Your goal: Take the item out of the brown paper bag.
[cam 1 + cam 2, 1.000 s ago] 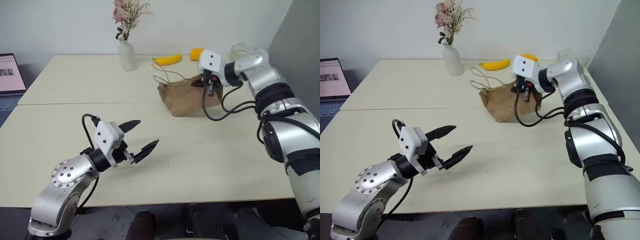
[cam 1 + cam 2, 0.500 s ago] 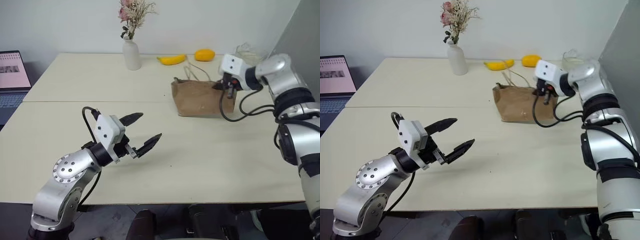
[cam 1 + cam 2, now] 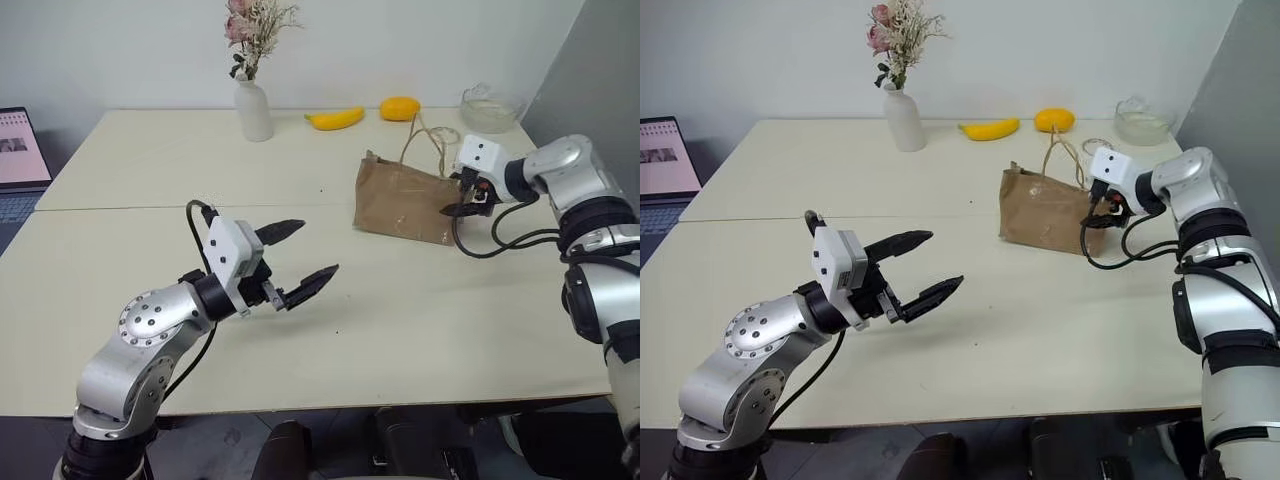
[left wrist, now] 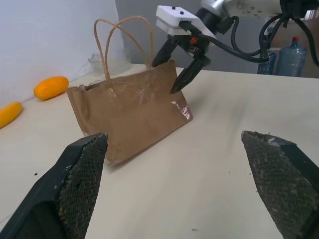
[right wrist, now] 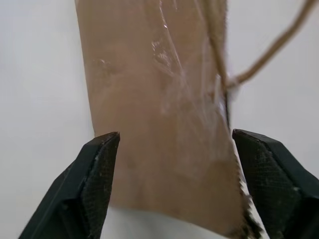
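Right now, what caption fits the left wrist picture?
Open right gripper poised at the upright brown paper bag's top edge, framed between the left gripper's fingertips.

Brown paper bag [image 3: 405,201] stands upright on table [image 3: 150,160], handles up. Right gripper [image 3: 466,203] at its right end, fingers spread. Left gripper [image 3: 298,257] wide open (nothing held), well apart from bag.

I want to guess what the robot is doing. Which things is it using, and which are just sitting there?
Using:
brown paper bag
right hand, open at the bag's end
left hand, open, waiting

Just sitting there:
vase of dried flowers
banana
orange fruit
glass bowl
laptop
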